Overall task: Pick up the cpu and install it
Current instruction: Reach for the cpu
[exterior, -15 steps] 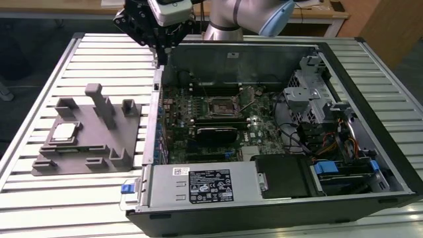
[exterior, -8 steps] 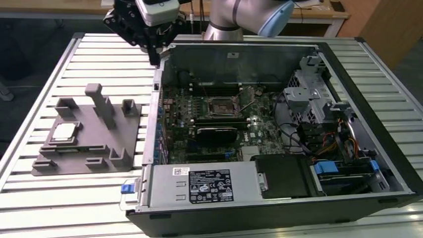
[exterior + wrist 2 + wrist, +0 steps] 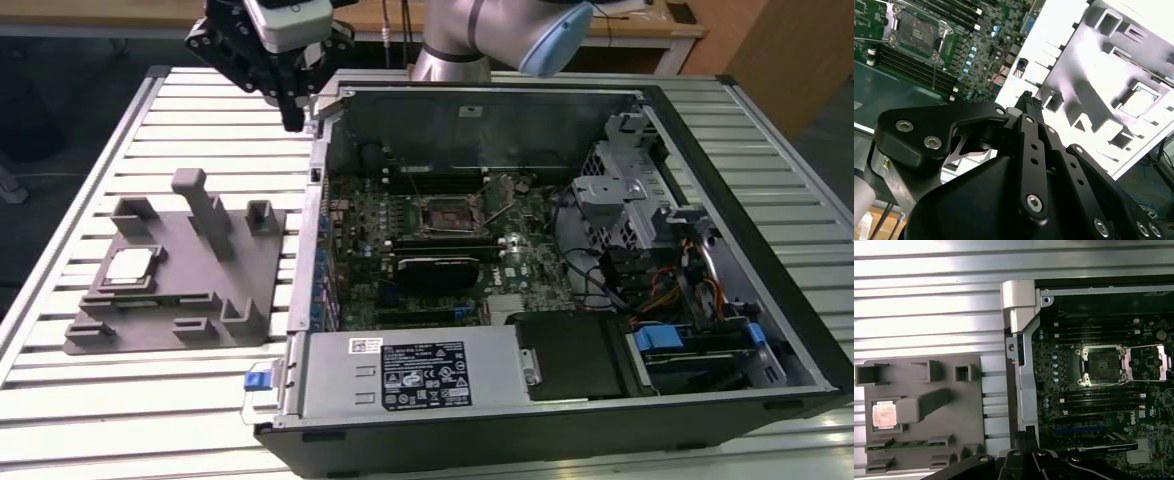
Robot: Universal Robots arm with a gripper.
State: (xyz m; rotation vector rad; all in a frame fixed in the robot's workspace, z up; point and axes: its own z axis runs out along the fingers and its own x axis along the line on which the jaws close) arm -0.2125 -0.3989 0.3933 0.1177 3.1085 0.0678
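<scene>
The cpu (image 3: 130, 265) is a small pale silver square lying flat in a recess of the grey plastic fixture (image 3: 174, 300) on the slatted table, at the exterior view's left. Both wrist views show the cpu (image 3: 1140, 102) (image 3: 884, 416) in that recess. My gripper (image 3: 291, 118) hangs high over the table's far side, just outside the computer case's back left corner and well apart from the cpu. Its black fingers (image 3: 1028, 102) meet at the tips, shut on nothing. The open cpu socket (image 3: 447, 213) (image 3: 1101, 365) sits on the green motherboard inside the case.
The open black computer case (image 3: 747, 120) fills the exterior view's right, with a power supply (image 3: 414, 375), drive cage (image 3: 627, 170) and cables inside. The fixture's upright blocks (image 3: 207, 205) rise beside the cpu. Its bent metal corner (image 3: 1019, 305) is near my gripper.
</scene>
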